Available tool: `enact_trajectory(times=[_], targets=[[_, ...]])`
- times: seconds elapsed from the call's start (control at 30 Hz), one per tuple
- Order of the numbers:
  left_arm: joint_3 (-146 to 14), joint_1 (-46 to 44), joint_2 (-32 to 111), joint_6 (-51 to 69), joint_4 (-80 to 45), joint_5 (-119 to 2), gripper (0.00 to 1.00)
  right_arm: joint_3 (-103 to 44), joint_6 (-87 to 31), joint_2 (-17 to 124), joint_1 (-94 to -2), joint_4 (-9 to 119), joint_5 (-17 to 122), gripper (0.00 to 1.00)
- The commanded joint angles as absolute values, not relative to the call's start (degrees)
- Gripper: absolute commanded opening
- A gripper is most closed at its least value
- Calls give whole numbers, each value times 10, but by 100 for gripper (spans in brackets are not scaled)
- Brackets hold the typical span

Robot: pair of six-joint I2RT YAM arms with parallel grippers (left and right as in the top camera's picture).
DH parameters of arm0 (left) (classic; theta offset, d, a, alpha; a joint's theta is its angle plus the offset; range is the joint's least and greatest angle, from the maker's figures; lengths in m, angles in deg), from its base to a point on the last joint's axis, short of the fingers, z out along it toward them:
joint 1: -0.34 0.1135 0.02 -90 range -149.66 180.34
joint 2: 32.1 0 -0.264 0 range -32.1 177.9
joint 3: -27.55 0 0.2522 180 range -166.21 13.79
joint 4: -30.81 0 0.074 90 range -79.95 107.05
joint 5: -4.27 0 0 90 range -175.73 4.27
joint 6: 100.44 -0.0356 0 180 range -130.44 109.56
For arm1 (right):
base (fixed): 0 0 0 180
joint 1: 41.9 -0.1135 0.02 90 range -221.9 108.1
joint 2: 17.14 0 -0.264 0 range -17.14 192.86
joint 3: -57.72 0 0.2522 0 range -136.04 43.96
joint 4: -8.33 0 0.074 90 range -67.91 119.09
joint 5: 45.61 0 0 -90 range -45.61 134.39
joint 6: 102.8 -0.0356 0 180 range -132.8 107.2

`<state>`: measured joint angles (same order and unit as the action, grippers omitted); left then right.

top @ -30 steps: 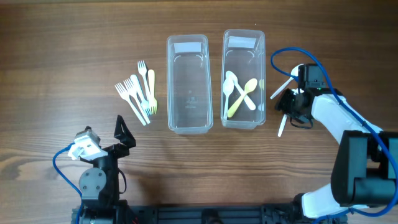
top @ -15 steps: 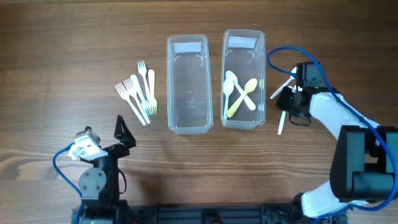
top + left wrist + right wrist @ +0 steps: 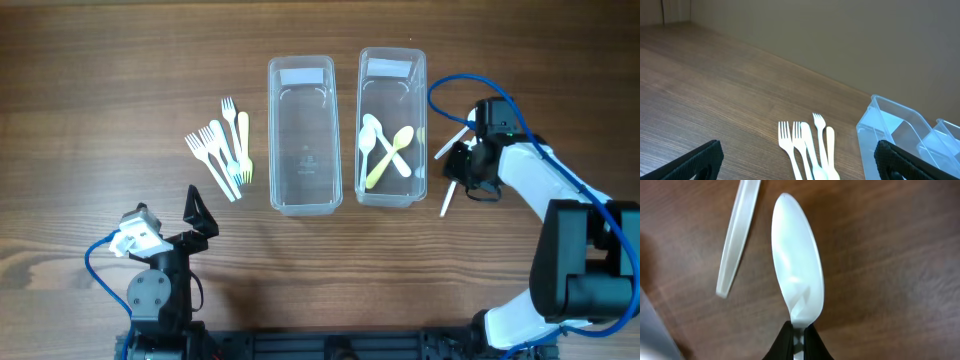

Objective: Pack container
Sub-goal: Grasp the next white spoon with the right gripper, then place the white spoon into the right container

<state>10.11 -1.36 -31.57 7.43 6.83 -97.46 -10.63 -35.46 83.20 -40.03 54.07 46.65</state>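
In the right wrist view a white plastic spoon [image 3: 796,275] lies bowl-up on the wood, and my right gripper [image 3: 799,339] is shut on its neck. From overhead, the right gripper [image 3: 464,166] sits just right of the right clear container [image 3: 420,120], which holds several white and yellow spoons [image 3: 385,150]. A thin white end of the held spoon [image 3: 447,202] pokes out below the gripper. The left clear container [image 3: 300,195] is empty. My left gripper [image 3: 797,167] stands wide open near the table's front left, nothing between its fingers [image 3: 695,159].
Several white and yellow forks [image 3: 222,150] lie left of the empty container and show ahead of the left gripper as forks [image 3: 802,145]. Another white utensil [image 3: 452,140] lies beside the held spoon, its handle [image 3: 739,235] close by. A blue cable [image 3: 450,90] loops over the right arm.
My right gripper has closed onto the white spoon and stayed in place; the spoon's loose end swung a little up and left. The left arm is still.
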Motion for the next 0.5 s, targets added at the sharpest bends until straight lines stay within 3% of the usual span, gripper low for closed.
enact_trajectory(times=[0.0, 0.27, 0.47], targets=[[106, -8, -317, 67, 70, -972, 100, -147, -353, 840, -402, 576, 509, 4], [106, -8, -317, 67, 70, -972, 100, -221, -353, 747, -402, 643, 527, 4], [106, -8, -317, 67, 70, -972, 100, -256, -337, 640, -419, 606, 581, 4]])
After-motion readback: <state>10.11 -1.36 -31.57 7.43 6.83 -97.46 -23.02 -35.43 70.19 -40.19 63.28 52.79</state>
